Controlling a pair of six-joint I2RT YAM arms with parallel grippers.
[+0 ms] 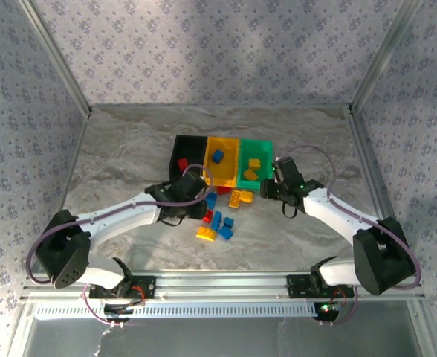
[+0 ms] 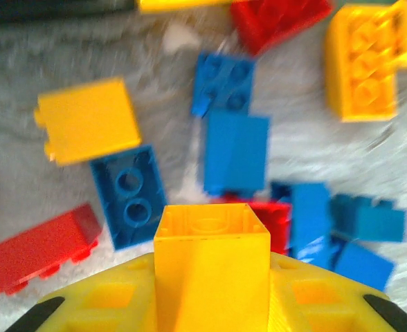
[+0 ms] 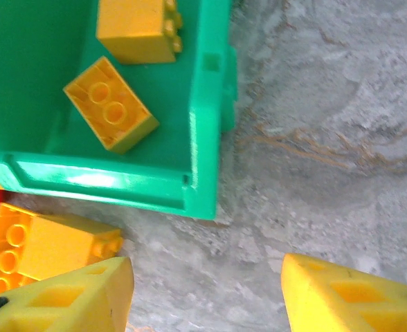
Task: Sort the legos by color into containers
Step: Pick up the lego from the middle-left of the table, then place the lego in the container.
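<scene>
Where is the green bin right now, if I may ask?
In the top view, the green bin is rightmost of three, beside the yellow-orange bin on its left, the right gripper at its near right corner.

Left arm (image 1: 122,214), right arm (image 1: 343,212): white link shells, black joint housings, grey-purple cables (image 1: 313,148) in loops. Left gripper (image 1: 192,184), right gripper (image 1: 280,181): black bodies; yellow fingers (image 3: 72,297) with moulded recesses and black pads (image 2: 37,312).
</scene>
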